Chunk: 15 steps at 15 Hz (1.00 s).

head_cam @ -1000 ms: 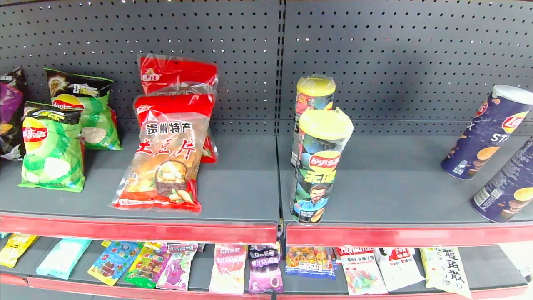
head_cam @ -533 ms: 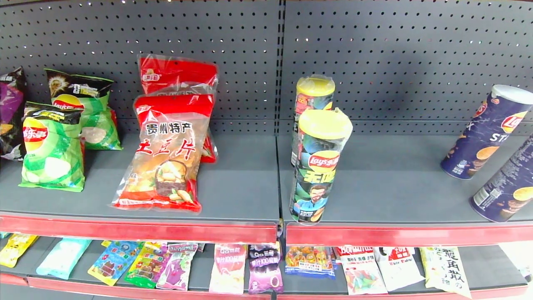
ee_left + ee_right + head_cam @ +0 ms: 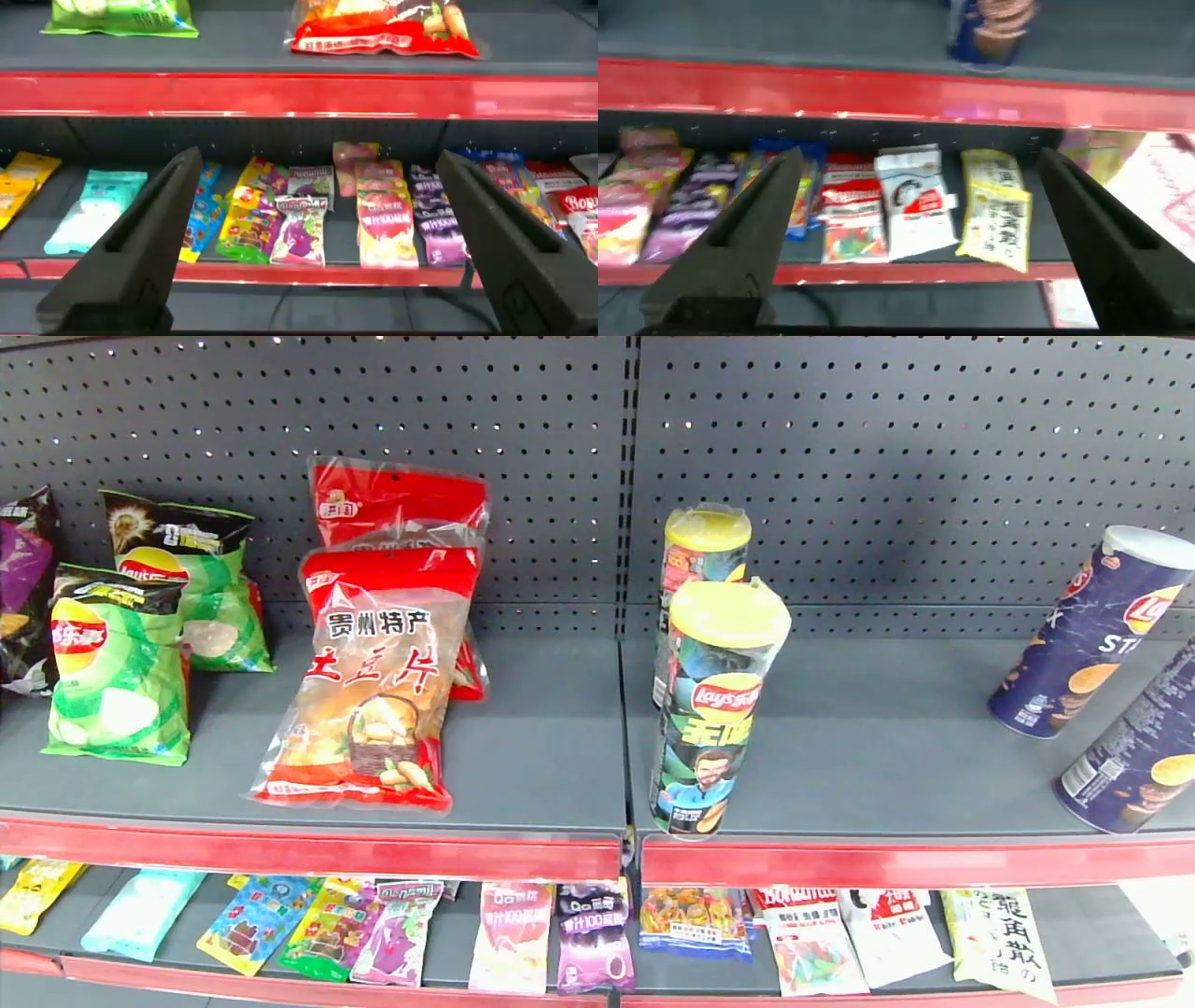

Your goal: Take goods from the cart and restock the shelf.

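Obs., head view: upper shelf (image 3: 551,756) is carrying, from 9 o'clock round to 3 o'clock, green crisp bags (image 3: 117,663), two red-topped clear bags (image 3: 373,691) leaning one behind the other, two yellow-lidded cans (image 3: 714,709) standing upright in file, and two dark blue cans (image 3: 1088,635) that are looking tilted. A wide bare stretch is lying between the yellow-lidded and the blue cans, at about 3 o'clock of the middle. Lower shelf (image 3: 1102,933) is holding a row of flat sachets.

Left gripper (image 3: 320,157) is hovering in front of the lower shelf's sachets, jaws wide apart, nothing between them. Right gripper (image 3: 920,154) is doing the same farther along the row; jaws likewise spread and empty.

Task's things: the goods I am seeing are those already sitting on the shelf; neither gripper is carrying one, so the next item is waiting to be fetched from the cart (judgement).

Handling, judged from like stock:
- Bags: light, soft, air-filled, film slippery, contents brittle. Best taking them across the top seam or lightly across the middle; hard squeezing is risking crushed crisps.
- Cans: light, stiff tube, smooth wrap, tall and tippy. Best gripping across mid-body, keeping the can upright and setting it down flat in the bare stretch.
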Motion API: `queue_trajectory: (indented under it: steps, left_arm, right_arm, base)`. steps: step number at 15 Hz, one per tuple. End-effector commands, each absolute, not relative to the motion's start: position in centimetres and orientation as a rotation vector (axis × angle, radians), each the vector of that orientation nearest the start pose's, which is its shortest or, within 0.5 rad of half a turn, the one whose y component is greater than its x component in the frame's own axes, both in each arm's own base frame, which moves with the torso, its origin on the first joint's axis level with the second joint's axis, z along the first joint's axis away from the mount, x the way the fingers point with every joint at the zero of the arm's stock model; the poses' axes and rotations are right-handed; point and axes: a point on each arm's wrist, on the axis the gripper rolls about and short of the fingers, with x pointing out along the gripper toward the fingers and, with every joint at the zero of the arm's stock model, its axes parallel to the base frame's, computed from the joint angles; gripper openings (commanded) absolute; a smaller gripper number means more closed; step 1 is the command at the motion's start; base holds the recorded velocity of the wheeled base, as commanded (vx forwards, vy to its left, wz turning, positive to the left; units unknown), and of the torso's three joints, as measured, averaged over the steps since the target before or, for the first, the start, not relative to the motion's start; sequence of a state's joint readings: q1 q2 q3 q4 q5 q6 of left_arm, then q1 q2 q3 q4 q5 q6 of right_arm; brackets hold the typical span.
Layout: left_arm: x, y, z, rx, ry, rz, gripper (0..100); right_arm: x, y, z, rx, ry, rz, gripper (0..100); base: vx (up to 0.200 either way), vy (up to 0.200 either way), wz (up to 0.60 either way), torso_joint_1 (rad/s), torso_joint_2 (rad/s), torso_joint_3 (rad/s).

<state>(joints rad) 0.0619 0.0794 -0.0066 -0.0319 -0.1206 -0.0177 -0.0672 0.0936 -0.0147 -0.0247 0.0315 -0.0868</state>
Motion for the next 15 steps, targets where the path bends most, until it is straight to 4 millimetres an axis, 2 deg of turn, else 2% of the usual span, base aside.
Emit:
queue_trajectory:
  steps: [1, 2, 5, 6, 15]
  left_arm:
    - [-1.85, -0.2, 8.23, -0.027, 0.027, -0.176, 100]
    - [-1.9, -0.22, 8.21, -0.027, 0.021, -0.162, 100]
    - [-2.32, -0.09, 8.02, -0.024, -0.038, -0.046, 100]
    - [-2.31, 0.11, 7.57, -0.021, 0.003, 0.051, 100]
    - [-2.3, 0.07, 7.59, 0.0, 0.002, 0.029, 100]
  right_arm:
    - [-1.6, 0.25, 8.28, -0.084, 0.06, 0.064, 100]
    - [-1.64, 0.23, 8.27, -0.083, 0.055, 0.082, 100]
    - [-2.27, -0.03, 7.6, -0.029, -0.003, -0.015, 100]
    - [-2.26, -0.08, 7.55, -0.002, 0.003, -0.034, 100]
    - [-2.26, -0.04, 7.55, -0.008, 0.003, -0.014, 100]
  base:
    - [0.0, 0.0, 0.0, 0.0, 0.0, 0.0]
    - [0.0, 0.0, 0.0, 0.0, 0.0, 0.0]
    - [0.0, 0.0, 0.0, 0.0, 0.0, 0.0]
    - [0.0, 0.0, 0.0, 0.0, 0.0, 0.0]
    - [0.0, 0.0, 0.0, 0.0, 0.0, 0.0]
